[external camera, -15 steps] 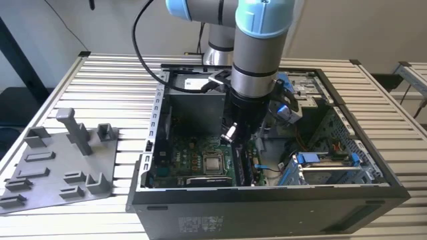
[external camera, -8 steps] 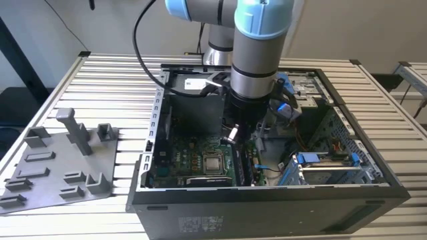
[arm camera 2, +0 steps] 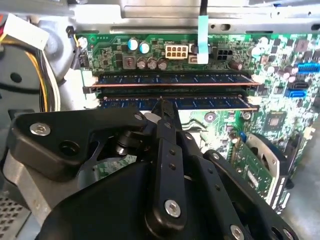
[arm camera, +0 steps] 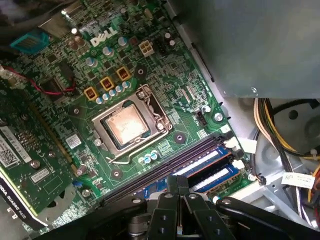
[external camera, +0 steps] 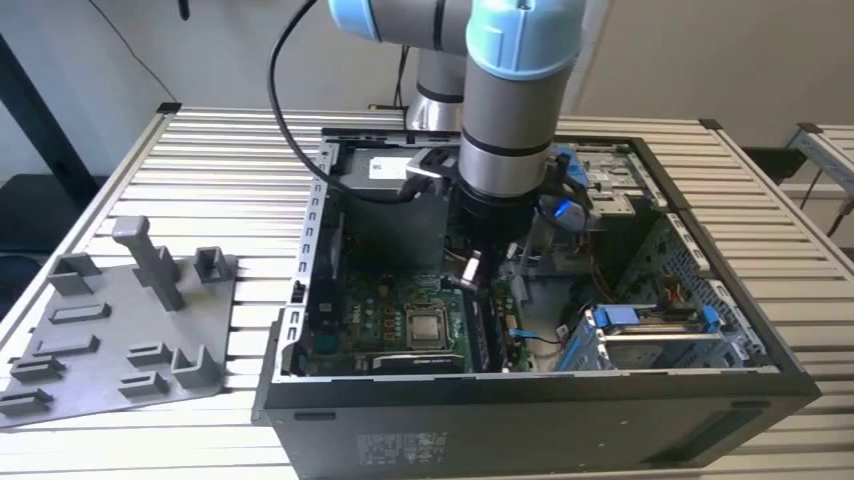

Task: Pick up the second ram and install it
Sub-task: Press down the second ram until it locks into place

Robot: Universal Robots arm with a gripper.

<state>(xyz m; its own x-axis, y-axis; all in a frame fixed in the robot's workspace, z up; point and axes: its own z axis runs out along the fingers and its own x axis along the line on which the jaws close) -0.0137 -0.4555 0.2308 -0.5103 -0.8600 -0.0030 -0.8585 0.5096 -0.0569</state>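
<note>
Here the tool [arm camera 2: 162,107], fingers pinched together, presses on the second ram [arm camera 2: 175,102] lying in its motherboard slot, a light, stiff, fragile stick best gripped by its long edges.

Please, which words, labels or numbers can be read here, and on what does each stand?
Motherboard: white brand logo, not quoted here.
Graphics card label: print too small to read.
Cable tag: print too small to read.
Computer case front sticker: print too small to read.
</note>
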